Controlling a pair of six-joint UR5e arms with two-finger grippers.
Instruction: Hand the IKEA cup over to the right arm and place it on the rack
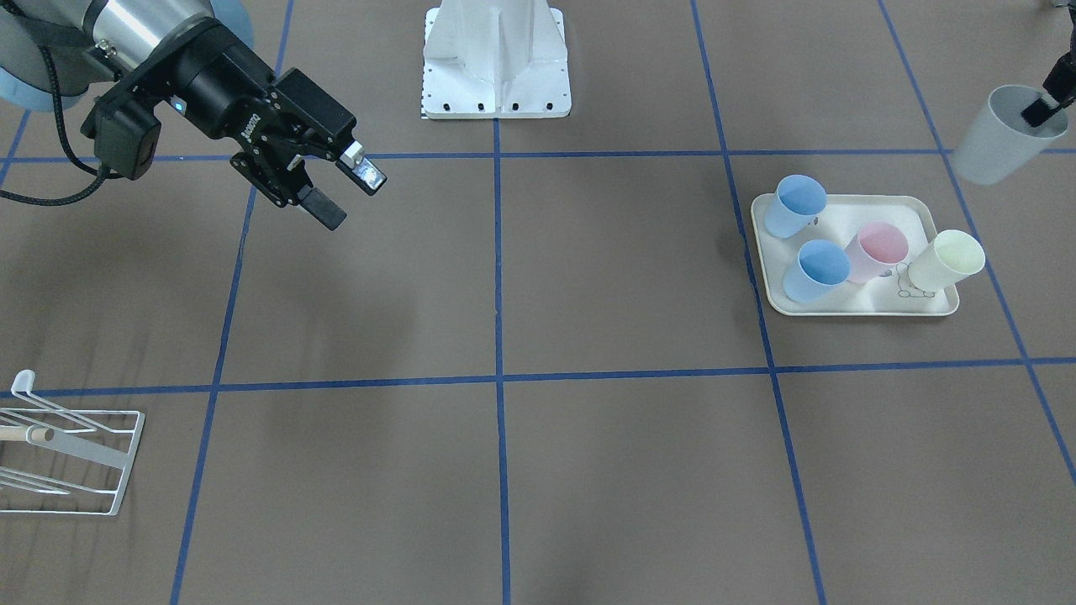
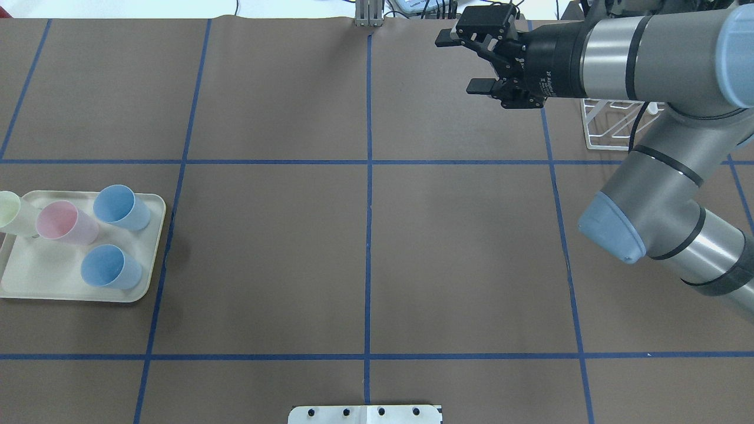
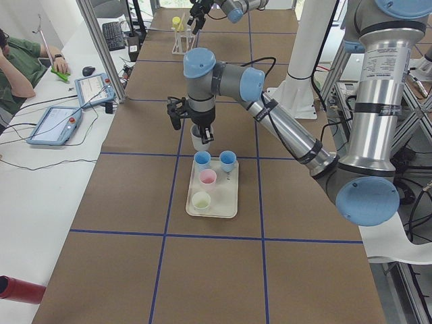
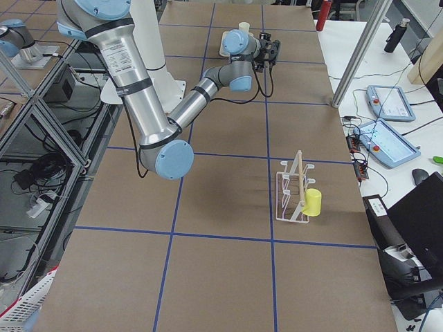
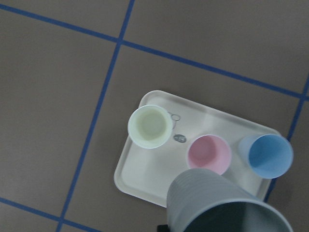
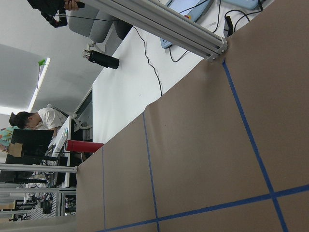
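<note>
The front-facing camera looks steeply down towards the robot's base (image 1: 496,59); the overhead looks the opposite way from behind it; both share the tray (image 1: 874,210). Side cameras look along the surface (image 1: 588,277) from opposite ends. The left wrist camera looks down past the grey cup (image 5: 212,198).

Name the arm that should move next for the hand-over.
Left. The left gripper is shut on the rim of the grey cup, clear of the tray; the right gripper hangs open and empty far across the table, so the cup probably must travel toward it.
</note>
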